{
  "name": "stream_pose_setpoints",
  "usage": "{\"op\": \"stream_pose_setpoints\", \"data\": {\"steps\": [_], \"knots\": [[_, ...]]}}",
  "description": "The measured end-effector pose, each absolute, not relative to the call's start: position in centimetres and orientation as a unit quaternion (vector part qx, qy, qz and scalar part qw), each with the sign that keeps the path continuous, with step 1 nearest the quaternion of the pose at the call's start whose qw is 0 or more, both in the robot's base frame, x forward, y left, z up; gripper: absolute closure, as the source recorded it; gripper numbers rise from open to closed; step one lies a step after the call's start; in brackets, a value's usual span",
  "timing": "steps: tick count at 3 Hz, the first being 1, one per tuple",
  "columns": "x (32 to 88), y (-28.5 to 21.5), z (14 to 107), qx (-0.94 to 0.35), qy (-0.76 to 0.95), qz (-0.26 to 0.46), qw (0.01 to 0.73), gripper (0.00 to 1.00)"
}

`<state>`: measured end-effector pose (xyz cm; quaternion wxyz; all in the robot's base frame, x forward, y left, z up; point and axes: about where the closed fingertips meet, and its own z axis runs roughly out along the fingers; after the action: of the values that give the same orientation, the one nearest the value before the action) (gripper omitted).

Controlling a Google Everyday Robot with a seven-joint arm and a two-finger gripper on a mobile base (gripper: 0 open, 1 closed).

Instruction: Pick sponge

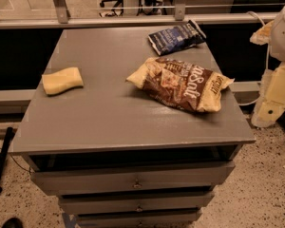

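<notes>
Camera view looks down on a gray drawer cabinet (109,115) that stands on a speckled floor (266,189). The sponge (62,80) lies flat on the left side of the cabinet top, near the left edge. It is pale yellow and nothing touches it. A brown-and-yellow chip bag (180,83) lies on the right half of the top, well apart from the sponge. Behind it, at the far edge, lies a dark blue bag (175,37); the two bags are near each other but apart. The gripper (274,96) shows only partly as pale, yellowish shapes at the right border, beside the cabinet and not over its top, far from the sponge. I cannot tell if it is open or closed. It holds no object that I can see. Three drawers (133,175) are at the front.
</notes>
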<state>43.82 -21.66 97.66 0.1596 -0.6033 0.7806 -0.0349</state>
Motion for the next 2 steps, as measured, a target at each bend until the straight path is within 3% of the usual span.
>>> {"op": "stream_pose_setpoints", "data": {"steps": [2], "knots": [[44.22,-21.13,97.52,-0.609,0.774,-0.023,0.170,0.00]]}}
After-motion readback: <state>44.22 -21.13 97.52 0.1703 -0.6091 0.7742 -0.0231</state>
